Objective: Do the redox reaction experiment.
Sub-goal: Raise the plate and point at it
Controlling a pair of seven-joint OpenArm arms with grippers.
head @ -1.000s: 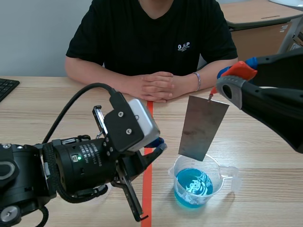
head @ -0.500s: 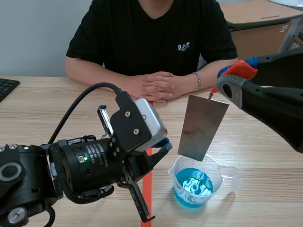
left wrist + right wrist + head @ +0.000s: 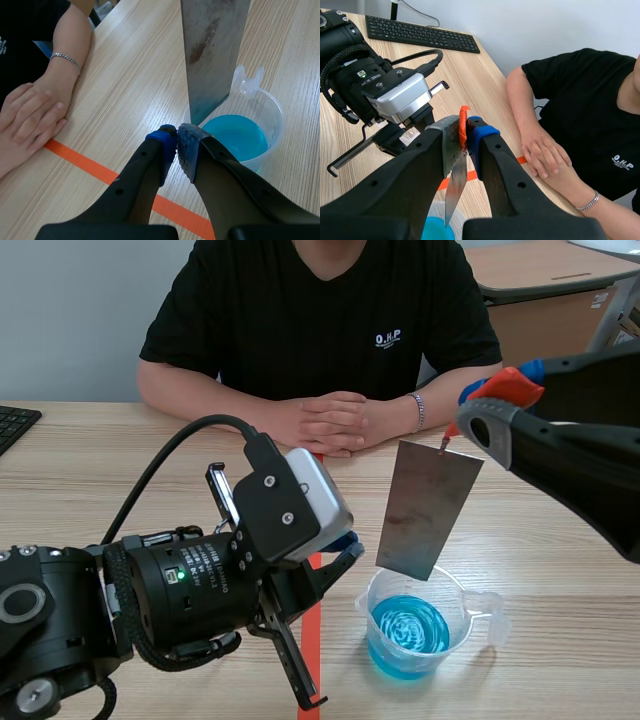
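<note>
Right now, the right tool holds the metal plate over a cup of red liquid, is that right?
Not quite: the liquid in the cup is blue, not red, as the scene view shows. The right tool does hold the metal plate over it.

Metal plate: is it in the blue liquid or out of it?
Out. The right gripper holds the metal plate over the cup; its lower edge hangs above the blue liquid.
</note>
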